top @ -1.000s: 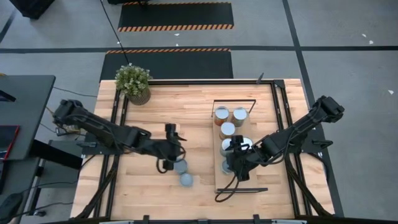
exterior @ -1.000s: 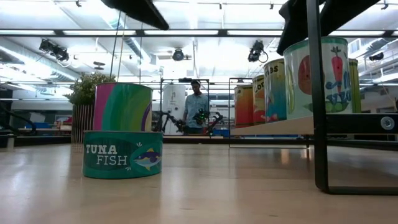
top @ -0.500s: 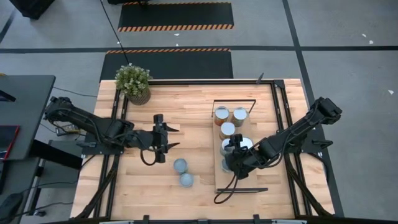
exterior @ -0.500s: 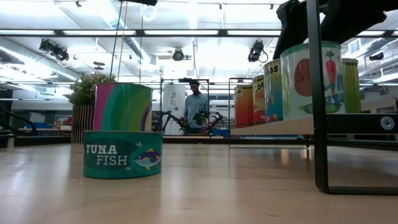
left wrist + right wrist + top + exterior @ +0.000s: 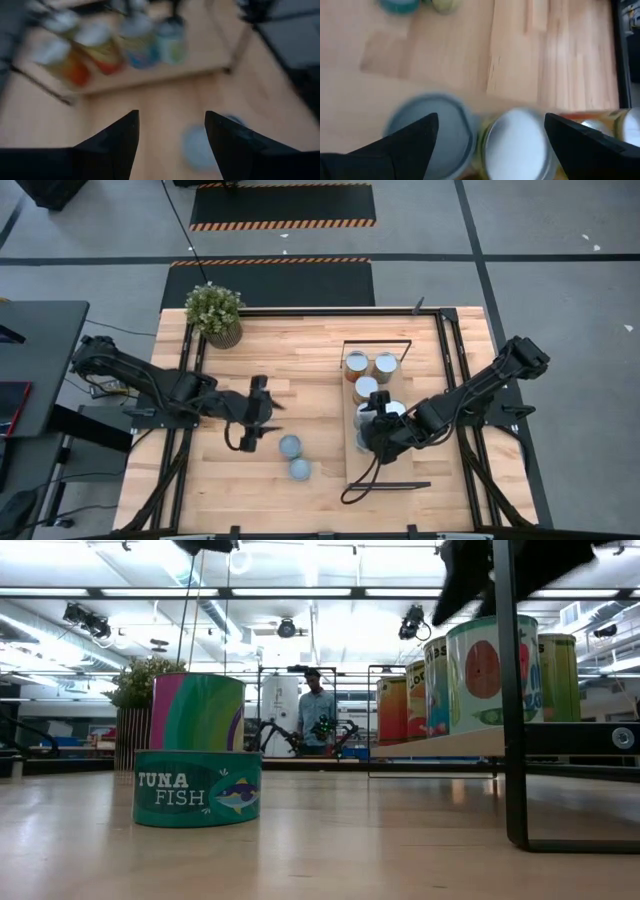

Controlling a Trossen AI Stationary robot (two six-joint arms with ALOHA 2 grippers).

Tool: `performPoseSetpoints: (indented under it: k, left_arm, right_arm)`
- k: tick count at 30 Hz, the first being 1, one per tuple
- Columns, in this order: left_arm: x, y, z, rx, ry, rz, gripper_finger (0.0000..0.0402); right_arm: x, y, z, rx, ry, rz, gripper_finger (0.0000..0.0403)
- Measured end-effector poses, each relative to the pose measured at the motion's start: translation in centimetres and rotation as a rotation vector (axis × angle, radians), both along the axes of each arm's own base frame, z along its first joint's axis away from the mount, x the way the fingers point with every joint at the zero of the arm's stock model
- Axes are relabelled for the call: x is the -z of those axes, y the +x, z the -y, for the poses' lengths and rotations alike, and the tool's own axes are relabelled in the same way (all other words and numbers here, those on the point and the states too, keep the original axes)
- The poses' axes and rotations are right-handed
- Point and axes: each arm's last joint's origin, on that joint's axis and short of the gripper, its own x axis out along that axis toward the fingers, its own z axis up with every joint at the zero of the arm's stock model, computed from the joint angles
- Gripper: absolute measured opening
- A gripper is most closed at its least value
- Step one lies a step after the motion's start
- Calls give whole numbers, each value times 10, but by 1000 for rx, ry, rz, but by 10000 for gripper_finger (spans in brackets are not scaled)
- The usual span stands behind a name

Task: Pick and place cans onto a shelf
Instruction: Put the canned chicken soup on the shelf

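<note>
Looking at left gripper (image 5: 262, 408): hangs over bare tabletop, fingers spread, nothing held. Two loose blue-grey-topped tin cans (image 5: 290, 445) stand upright just ahead toward table's front edge, much nearer left arm. Right gripper (image 5: 372, 424) spread wide above cans on long light-wood shelf with black frame (image 5: 350, 465), empty. Five cans shelved already, I reckon.

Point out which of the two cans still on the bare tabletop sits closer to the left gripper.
The upper can, just off the left gripper. The other loose can lies farther toward the table's front edge.
</note>
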Motion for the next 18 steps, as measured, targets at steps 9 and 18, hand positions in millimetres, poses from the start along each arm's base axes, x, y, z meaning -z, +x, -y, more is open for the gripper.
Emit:
performPoseSetpoints:
  k: [9,18]
  left_arm:
    - [62,-10,-1,-64,-61,-271,233]
    - [95,-14,-4,-115,-176,-317,319]
  right_arm:
    - [-29,9,0,-26,-43,86,373]
    - [-39,14,2,-15,-27,126,373]
